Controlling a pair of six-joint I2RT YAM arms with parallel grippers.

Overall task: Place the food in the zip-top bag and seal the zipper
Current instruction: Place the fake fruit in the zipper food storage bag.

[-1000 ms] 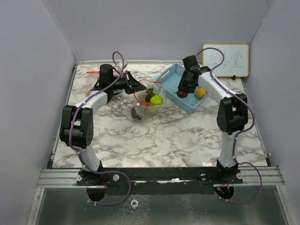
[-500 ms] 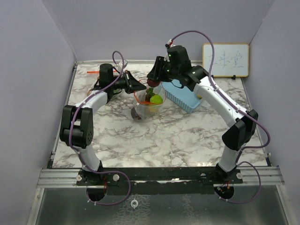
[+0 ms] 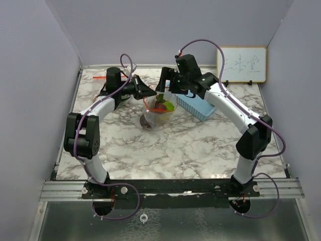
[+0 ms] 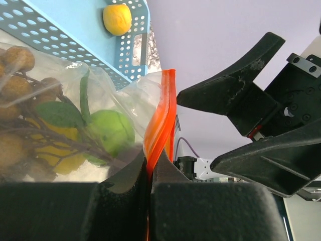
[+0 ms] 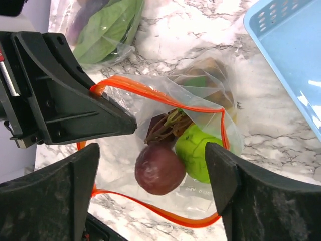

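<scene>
The clear zip-top bag with an orange zipper rim stands open at mid-table. My left gripper is shut on the rim's left side and holds it up. My right gripper hangs open just over the mouth. A purple fruit lies in the mouth between its fingers, touching neither. Beside it in the bag are a lime-green fruit and a brown grape bunch. A long green leafy vegetable shows through clear plastic. A yellow-orange fruit lies in the blue basket.
The blue mesh basket sits right behind the bag, under my right arm. A whiteboard leans on the back right wall. A small red item lies at the back left. Walls close in the table on three sides.
My right gripper carried the purple fruit from the basket leftward to the bag mouth, then opened and let it go. The left gripper kept its hold on the rim.
</scene>
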